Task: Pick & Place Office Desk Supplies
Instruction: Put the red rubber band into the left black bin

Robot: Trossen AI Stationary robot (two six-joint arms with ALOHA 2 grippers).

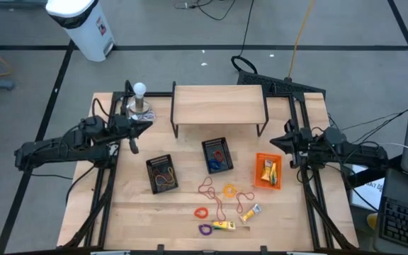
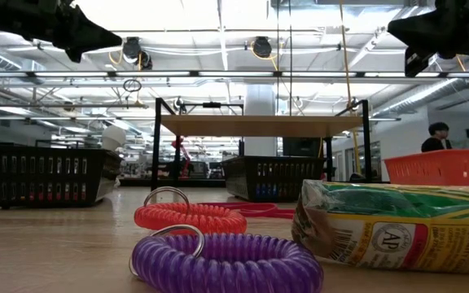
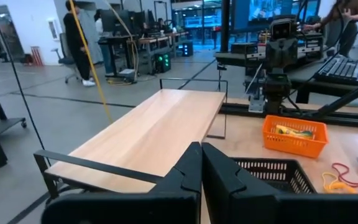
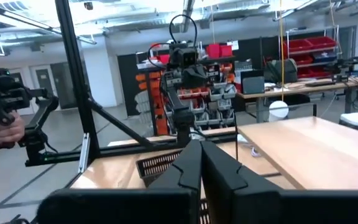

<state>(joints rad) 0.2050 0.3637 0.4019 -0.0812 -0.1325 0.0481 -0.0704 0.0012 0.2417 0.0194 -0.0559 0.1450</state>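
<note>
Overhead, left end effector [image 1: 134, 146] pinched together beside the shelf, right end effector [image 1: 278, 142] likewise together opposite, coil loops [image 1: 225, 190] loose on the worktop [image 1: 133, 212], orange basket [image 1: 259, 180] nearby.

Counter layout, your overhead view

Shelf [image 1: 219, 104] at the back centre; stand [image 1: 140, 104] to its left. In front you find three baskets: left [image 1: 161, 173], middle [image 1: 217, 154], right [image 1: 268, 171]. Loose loops [image 1: 217, 197] and packets [image 1: 235, 219] lie nearest the front edge.
</note>
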